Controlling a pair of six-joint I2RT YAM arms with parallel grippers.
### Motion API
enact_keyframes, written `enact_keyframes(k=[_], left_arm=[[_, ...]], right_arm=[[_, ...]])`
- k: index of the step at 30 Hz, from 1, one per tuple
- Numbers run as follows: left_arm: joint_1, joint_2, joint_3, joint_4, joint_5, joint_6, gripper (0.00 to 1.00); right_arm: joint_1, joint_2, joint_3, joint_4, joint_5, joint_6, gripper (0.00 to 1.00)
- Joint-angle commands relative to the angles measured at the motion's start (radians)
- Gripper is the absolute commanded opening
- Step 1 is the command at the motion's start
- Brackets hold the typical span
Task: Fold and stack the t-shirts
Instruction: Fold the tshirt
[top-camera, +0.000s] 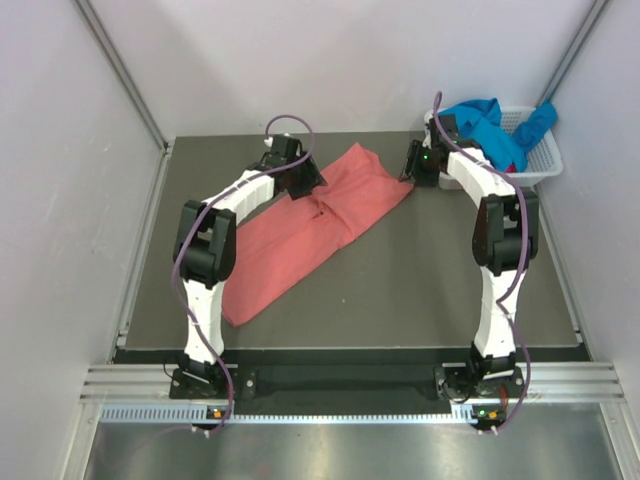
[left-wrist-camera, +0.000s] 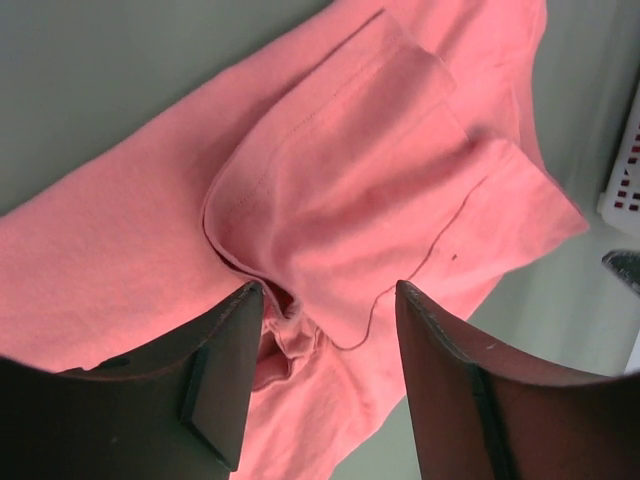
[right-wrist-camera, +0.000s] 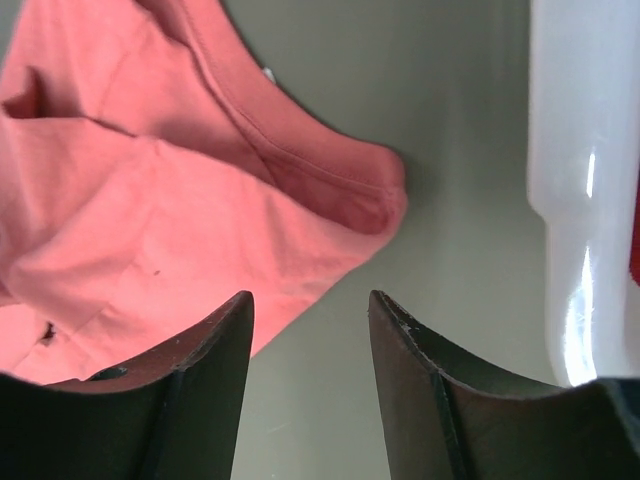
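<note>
Salmon-pink t-shirt (top-camera: 300, 235), soft knit with stitched hems, lies rumpled in a diagonal strip on the dark matte table (top-camera: 450, 285). Left gripper (left-wrist-camera: 325, 292): jaws apart over a bunched fold. Right gripper (right-wrist-camera: 310, 300): jaws apart over bare table, just beside the shirt's rounded corner.
</note>
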Motion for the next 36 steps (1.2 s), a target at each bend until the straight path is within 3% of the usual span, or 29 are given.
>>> enact_keyframes(k=[1, 11, 21, 27, 36], left_arm=[[-0.001, 0.025, 0.073, -0.055, -0.034, -0.022, 0.6], [-0.001, 0.029, 0.083, -0.142, -0.065, -0.033, 0.56], [0.002, 0.057, 0.117, -0.161, -0.053, 0.013, 0.24], [0.009, 0.057, 0.126, -0.173, -0.033, 0.071, 0.2], [0.017, 0.065, 0.14, -0.169, 0.028, 0.121, 0.18]], right_arm=[[-0.001, 0.023, 0.06, -0.052, 0.042, 0.0, 0.5], [-0.004, 0.043, 0.052, -0.068, 0.067, 0.005, 0.5], [-0.007, 0.125, 0.132, -0.042, 0.07, -0.01, 0.41], [-0.007, 0.16, 0.182, -0.071, 0.125, -0.027, 0.37], [0.007, 0.136, 0.164, -0.103, 0.2, -0.035, 0.42]])
